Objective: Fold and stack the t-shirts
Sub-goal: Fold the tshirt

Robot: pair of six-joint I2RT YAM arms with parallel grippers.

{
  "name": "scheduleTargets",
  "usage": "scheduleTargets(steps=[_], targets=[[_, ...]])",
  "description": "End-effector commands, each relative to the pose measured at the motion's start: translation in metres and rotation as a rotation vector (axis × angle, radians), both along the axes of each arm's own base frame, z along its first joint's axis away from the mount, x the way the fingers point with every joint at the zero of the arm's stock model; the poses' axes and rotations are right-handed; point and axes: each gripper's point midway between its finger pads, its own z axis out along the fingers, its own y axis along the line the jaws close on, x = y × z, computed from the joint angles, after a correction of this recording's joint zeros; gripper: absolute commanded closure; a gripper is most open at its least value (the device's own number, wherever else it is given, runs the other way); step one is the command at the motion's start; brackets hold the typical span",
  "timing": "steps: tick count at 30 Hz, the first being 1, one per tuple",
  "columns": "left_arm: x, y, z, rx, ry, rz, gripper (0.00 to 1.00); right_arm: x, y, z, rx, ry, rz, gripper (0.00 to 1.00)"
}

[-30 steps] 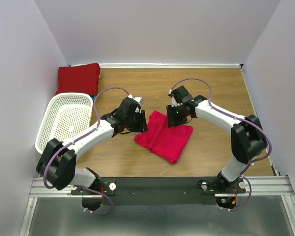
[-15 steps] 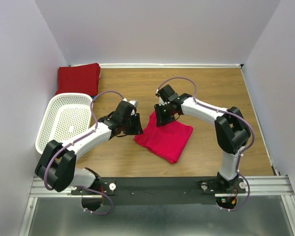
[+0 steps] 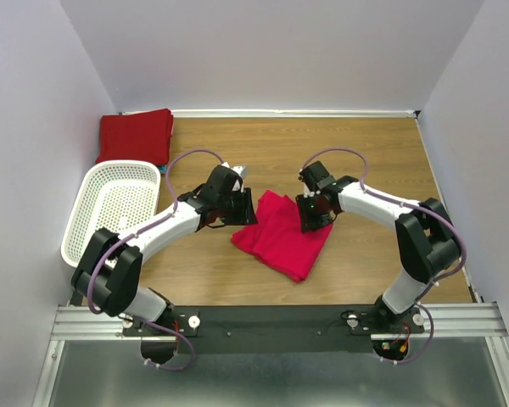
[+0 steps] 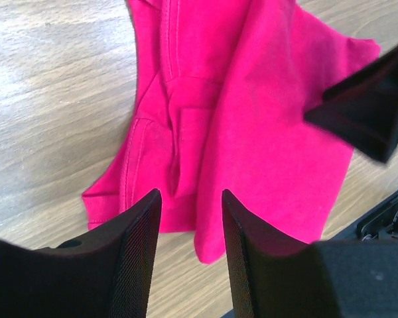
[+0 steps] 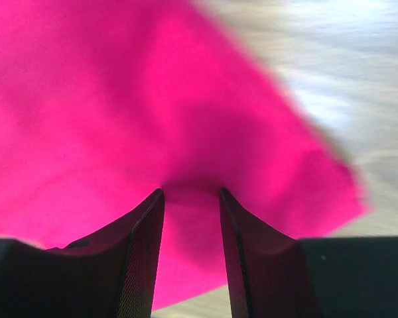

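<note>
A bright crimson-pink t-shirt [image 3: 282,240] lies folded in a rough rectangle at the middle of the table. My left gripper [image 3: 243,212] hovers at its left edge. In the left wrist view that gripper [image 4: 190,193] is open over the shirt's [image 4: 252,119] near corner, and bare wood shows between its fingers. My right gripper [image 3: 313,217] is on the shirt's upper right part. In the right wrist view it [image 5: 191,192] is open, tips pressed into the pink fabric [image 5: 106,99], which puckers there. A darker red t-shirt [image 3: 136,136] lies folded at the back left corner.
A white perforated basket [image 3: 89,208] stands at the left, just in front of the dark red shirt. A sliver of teal fabric [image 3: 164,169] shows between them. Walls close the table on the left, back and right. Bare wood [image 3: 382,153] lies right of the shirt.
The right gripper swept left across the top of the pink shirt, then came back right onto its upper right part. The left gripper's jaws widened a little and it shifted slightly.
</note>
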Motion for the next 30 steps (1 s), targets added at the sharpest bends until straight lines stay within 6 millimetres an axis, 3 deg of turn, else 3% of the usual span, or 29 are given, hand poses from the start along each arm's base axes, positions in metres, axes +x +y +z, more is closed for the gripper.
scheduleTargets(steps=[1, 3, 6, 7, 11, 14, 17, 21, 30], targets=[[-0.001, -0.008, 0.002, -0.026, -0.001, -0.030, 0.50, 0.027, -0.060, -0.017, -0.157, -0.021, -0.057, 0.54], [-0.003, -0.010, 0.003, -0.042, -0.004, -0.036, 0.51, 0.045, -0.086, -0.015, -0.189, -0.038, -0.103, 0.54], [-0.007, -0.014, 0.002, -0.065, 0.007, -0.054, 0.51, 0.071, -0.101, -0.007, -0.215, -0.081, -0.154, 0.54], [-0.009, -0.016, 0.001, -0.069, 0.012, -0.059, 0.51, 0.084, -0.098, 0.004, -0.208, -0.117, -0.163, 0.54], [-0.009, -0.025, 0.004, -0.114, 0.021, -0.067, 0.51, 0.096, -0.066, 0.032, -0.055, -0.138, -0.133, 0.51], [0.001, -0.036, 0.014, -0.174, 0.001, -0.054, 0.51, 0.088, -0.034, 0.061, 0.103, -0.137, -0.227, 0.42], [0.009, -0.045, 0.015, -0.202, -0.001, -0.044, 0.51, 0.077, -0.018, 0.067, 0.126, -0.134, -0.283, 0.38], [0.021, -0.058, 0.014, -0.235, -0.001, -0.060, 0.51, 0.061, 0.008, 0.060, 0.116, -0.120, -0.323, 0.37], [0.035, -0.071, 0.009, -0.242, 0.002, -0.074, 0.51, 0.064, 0.018, 0.035, 0.057, -0.086, -0.362, 0.38]])
